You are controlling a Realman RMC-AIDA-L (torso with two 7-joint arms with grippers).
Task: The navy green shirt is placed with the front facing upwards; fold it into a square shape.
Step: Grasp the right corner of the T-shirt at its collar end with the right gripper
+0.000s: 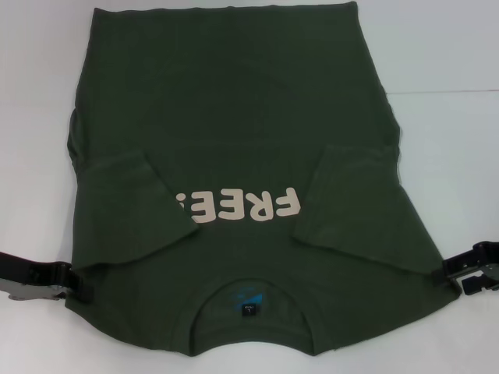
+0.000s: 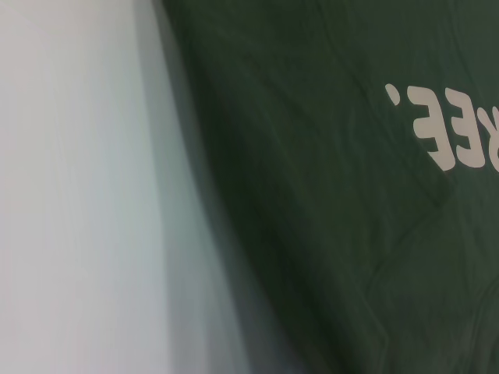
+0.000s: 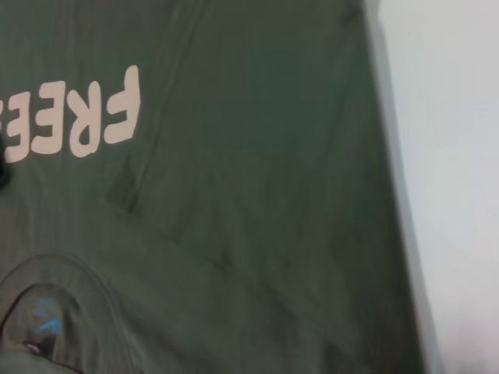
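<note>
Navy green shirt (image 1: 234, 156) lies flat on white tabletop (image 1: 444, 78), front up, collar (image 1: 248, 308) at the robot's near edge, hem at the far edge. Both short sleeves are folded inward over the chest; the left one (image 1: 129, 206) covers the end of the cream "FREE!" lettering (image 1: 238, 206), the right one (image 1: 355, 202) sits just beside the "F". Small blue neck label (image 1: 248, 300) shows inside collar.

Left end effector (image 1: 66, 284) is at the shirt's left shoulder edge, touching the fabric; looks clamped on the shirt, but the fingers are mostly hidden, so cannot tell for sure. Right end effector (image 1: 460, 274) is at the right shoulder edge, against the cloth; grip state likewise cannot tell.

Wrist views show only shirt fabric (image 2: 327, 195) (image 3: 249, 195), lettering and tabletop.
</note>
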